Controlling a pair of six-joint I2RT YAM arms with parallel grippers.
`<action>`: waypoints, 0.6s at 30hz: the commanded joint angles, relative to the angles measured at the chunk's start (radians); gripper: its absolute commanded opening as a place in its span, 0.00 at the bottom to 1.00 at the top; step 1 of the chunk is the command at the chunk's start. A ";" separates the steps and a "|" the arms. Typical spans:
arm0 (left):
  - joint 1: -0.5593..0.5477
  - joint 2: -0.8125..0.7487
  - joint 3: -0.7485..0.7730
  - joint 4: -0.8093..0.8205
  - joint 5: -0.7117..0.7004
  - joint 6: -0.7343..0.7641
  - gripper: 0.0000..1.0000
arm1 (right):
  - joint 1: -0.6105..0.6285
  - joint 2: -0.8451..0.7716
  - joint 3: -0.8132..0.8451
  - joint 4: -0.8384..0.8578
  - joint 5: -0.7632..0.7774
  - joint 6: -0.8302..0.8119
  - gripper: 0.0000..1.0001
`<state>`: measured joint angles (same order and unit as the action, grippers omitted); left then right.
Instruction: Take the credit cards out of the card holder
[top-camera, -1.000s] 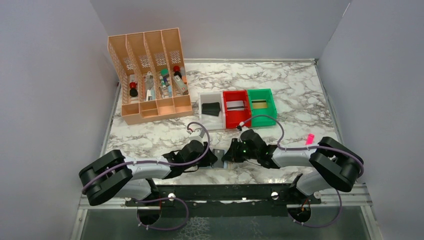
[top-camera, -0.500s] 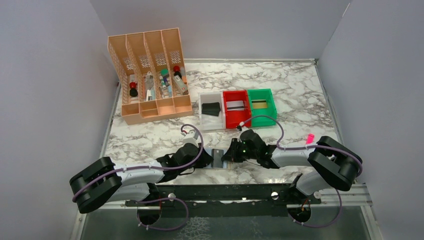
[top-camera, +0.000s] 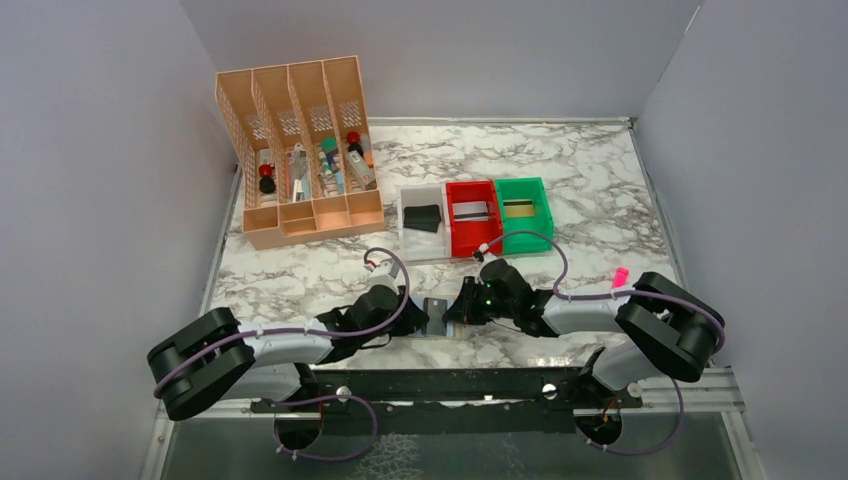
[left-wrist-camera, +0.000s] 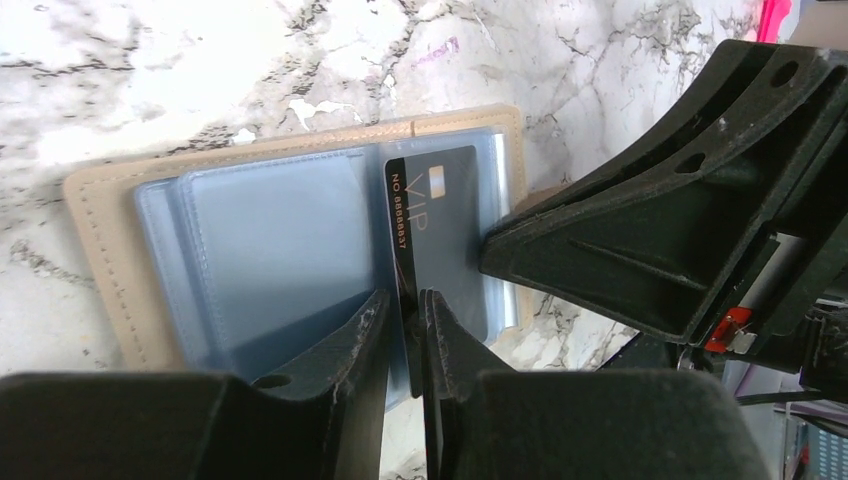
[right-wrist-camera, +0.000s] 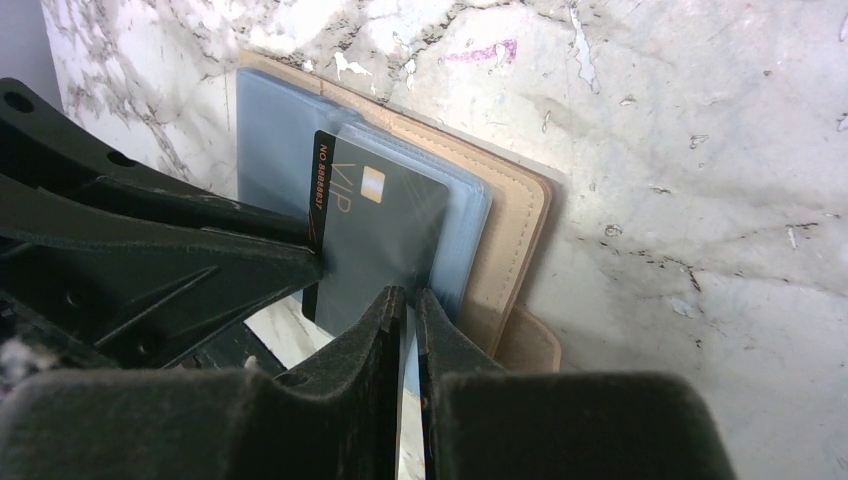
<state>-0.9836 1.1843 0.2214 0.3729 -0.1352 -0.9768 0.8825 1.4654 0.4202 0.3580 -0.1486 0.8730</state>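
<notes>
The tan card holder (top-camera: 436, 314) lies open on the marble between both grippers, its pale blue-grey pockets (left-wrist-camera: 270, 250) facing up. A black credit card (left-wrist-camera: 440, 225) marked VIP sticks partway out of a pocket toward the near edge. My left gripper (left-wrist-camera: 405, 312) is closing on that card's near edge. My right gripper (right-wrist-camera: 410, 300) is shut on the pale blue pocket edge of the card holder (right-wrist-camera: 515, 230), just beside the black card (right-wrist-camera: 385, 230). The two grippers (top-camera: 418, 318) (top-camera: 456, 312) stand almost tip to tip. Any other cards in the holder are hidden.
A white bin (top-camera: 422, 218) holding a black card, a red bin (top-camera: 472, 215) and a green bin (top-camera: 523, 210) stand behind the holder. The tall orange organiser (top-camera: 300, 150) is at the back left. A pink marker (top-camera: 620, 277) lies at the right.
My left arm pulled back to the left, then edged a little toward the holder again, its jaws narrowing on the black card. The right arm has held still.
</notes>
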 joint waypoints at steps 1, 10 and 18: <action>0.006 0.051 0.022 0.027 0.058 0.020 0.20 | 0.004 0.054 -0.042 -0.145 0.052 -0.025 0.15; 0.016 0.011 -0.010 0.026 0.028 0.000 0.02 | 0.004 0.056 -0.036 -0.166 0.073 -0.027 0.15; 0.037 -0.057 -0.033 0.005 0.034 0.018 0.00 | 0.004 0.060 -0.028 -0.180 0.083 -0.035 0.15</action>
<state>-0.9646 1.1545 0.2081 0.4023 -0.0963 -0.9867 0.8829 1.4738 0.4255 0.3576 -0.1448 0.8749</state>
